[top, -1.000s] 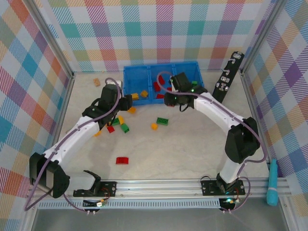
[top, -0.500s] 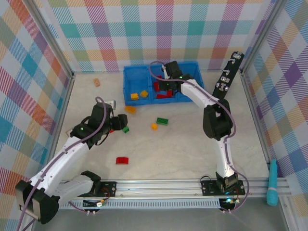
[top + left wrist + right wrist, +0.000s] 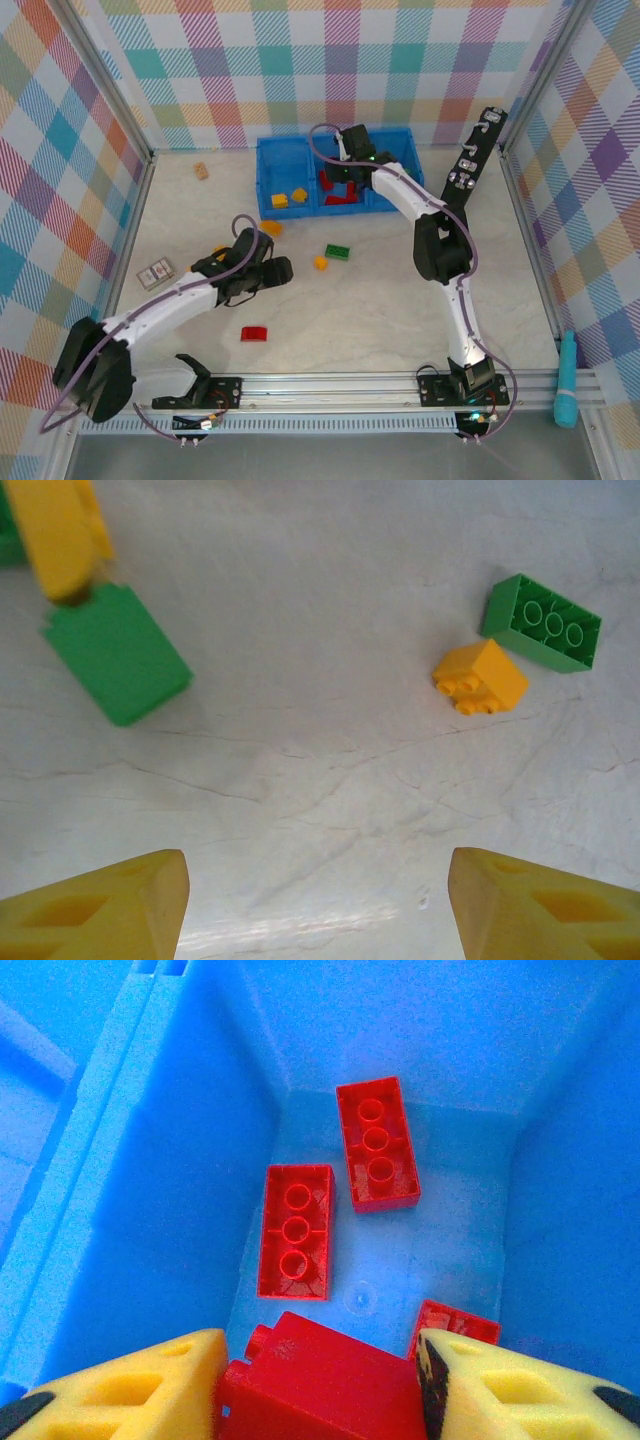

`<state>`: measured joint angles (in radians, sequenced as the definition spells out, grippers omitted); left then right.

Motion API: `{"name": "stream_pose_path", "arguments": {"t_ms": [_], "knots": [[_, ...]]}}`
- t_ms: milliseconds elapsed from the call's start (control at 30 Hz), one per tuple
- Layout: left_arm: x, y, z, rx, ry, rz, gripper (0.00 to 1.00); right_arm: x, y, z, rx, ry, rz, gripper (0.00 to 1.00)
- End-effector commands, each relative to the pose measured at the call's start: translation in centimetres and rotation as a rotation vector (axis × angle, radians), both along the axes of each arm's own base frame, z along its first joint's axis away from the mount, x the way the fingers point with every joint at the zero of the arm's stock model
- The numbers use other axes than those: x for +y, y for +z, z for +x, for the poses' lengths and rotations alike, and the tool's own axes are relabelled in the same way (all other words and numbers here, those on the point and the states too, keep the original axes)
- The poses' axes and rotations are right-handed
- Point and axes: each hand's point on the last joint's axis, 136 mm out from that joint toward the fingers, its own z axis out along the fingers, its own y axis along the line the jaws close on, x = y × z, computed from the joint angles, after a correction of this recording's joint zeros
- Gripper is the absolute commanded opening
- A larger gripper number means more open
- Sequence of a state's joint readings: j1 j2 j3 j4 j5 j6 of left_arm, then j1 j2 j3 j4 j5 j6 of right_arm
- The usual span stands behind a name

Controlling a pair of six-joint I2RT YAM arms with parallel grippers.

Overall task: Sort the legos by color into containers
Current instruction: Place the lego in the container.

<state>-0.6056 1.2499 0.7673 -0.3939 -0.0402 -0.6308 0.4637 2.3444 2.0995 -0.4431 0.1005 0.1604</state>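
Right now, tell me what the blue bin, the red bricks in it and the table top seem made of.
Blue bin: moulded plastic, semi-gloss; soft sheen, rounded corners.
Red bricks: hard glossy plastic; crisp edges, moulded tubes underneath.
Table top: likely stone-look laminate or marble; pale, fine grey veins, faint glare.

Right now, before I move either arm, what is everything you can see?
Blue bin: one, blue, far side of table, three compartments
Red bricks: three, red, middle compartment floor
Yellow bricks: two, yellow, left compartment
Loose red brick: one, red, near side
Loose green bricks: at least two, green, mid-table
Loose orange bricks: at least two, orange, mid-table
Tan block: one, tan, far left
Patterned tile: one, colour unclear, left side
Teal tool: one, teal, beyond right rail
Left gripper: yellow fingers, open, empty
Right gripper: yellow fingers, over middle compartment, another red brick between them, grip unclear
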Motion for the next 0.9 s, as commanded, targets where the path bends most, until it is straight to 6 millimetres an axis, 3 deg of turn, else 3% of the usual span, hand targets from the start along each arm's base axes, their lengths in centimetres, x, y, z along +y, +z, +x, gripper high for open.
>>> {"name": "stream_pose_path", "arguments": {"t_ms": [0,167,300,600,867], "knots": [[-3.7,1.8,2.2,-0.045,0.043,-0.160,0.69,0.1,0.2,-0.2,0.000,-0.003,0.043,0.54],[-7.3,0.5,2.7,-0.018,-0.058,-0.090,0.71,0.2,0.3,-0.5,-0.002,0.003,0.062,0.62],[-9.3,-0.8,3.3,0.032,-0.038,-0.127,0.73,0.2,1.1,-1.1,-0.012,0.010,0.080,0.63],[-10.5,-3.8,4.7,0.084,0.044,-0.150,0.73,-1.2,4.0,-4.1,-0.052,0.025,0.093,0.64],[-11.2,-5.3,5.7,0.096,0.060,-0.144,0.72,-3.6,3.3,-9.4,-0.013,0.014,0.103,0.65]]}}
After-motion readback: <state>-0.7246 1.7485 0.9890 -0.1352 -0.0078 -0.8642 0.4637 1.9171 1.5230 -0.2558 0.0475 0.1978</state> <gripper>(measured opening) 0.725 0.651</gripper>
